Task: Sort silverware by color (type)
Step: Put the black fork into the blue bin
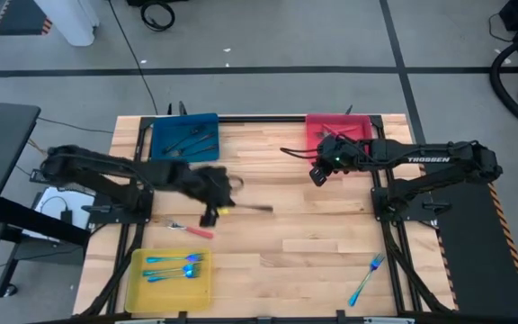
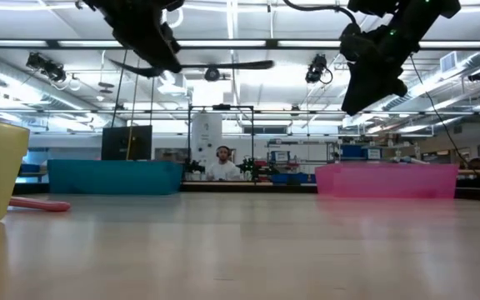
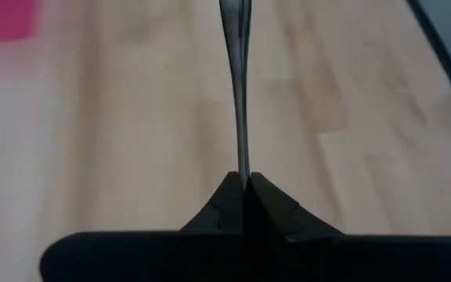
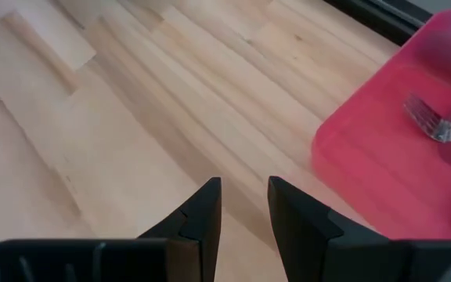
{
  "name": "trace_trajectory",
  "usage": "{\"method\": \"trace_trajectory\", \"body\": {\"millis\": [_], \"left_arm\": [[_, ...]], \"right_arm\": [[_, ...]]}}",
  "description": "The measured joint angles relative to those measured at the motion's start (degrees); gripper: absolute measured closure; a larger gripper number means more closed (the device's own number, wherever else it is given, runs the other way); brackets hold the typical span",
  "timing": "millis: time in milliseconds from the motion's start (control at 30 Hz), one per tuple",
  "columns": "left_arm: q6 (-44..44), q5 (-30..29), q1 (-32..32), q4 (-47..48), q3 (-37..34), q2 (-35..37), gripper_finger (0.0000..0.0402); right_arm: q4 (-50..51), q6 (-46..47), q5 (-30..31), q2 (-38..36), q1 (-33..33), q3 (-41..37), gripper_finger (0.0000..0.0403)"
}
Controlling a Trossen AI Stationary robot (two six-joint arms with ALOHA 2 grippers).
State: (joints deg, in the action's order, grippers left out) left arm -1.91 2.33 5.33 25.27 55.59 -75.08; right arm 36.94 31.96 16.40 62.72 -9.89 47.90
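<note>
Wooden bench carries three trays. The left tool is clamped on a dark grey utensil, lifted clear over the middle of the bench, so the step in hand looks like carrying it to its tray. Likely next: swing it to the far-left blue tray, which already holds dark pieces, and release. The right tool hangs with fingers apart and empty, just beside the far red tray, where a fork lies. Near left, the yellow tray holds blue-handled pieces. Unsorted: a red-handled piece left of centre, and a blue fork near right.
</note>
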Motion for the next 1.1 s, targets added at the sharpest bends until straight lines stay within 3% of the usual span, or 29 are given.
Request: {"method": "trace_trajectory", "body": {"millis": [267, 533, 867, 1100], "left_arm": [[-2.26, 0.06, -14.6, 13.01, 0.0, 11.78, 0.039], [-7.78, -0.31, -33.25, 23.83, 0.02, 16.36, 0.0389], [-10.31, -0.33, -55.77, 25.7, 0.02, 16.1, 0.0389], [-8.86, 0.42, -62.51, 20.29, -7.2, 14.81, 0.0389]], "right_arm": [[-0.02, -0.01, -0.02, 0.0, 1.76, 0.0, 0.0288], [-0.01, 2.21, -0.09, 0.0, 3.97, 0.0, 0.0288], [-0.01, 3.58, -0.24, 0.0, 7.31, 0.0, 0.0288], [-0.09, 6.0, -0.22, 0.0, 9.15, 0.0, 0.0288]]}}
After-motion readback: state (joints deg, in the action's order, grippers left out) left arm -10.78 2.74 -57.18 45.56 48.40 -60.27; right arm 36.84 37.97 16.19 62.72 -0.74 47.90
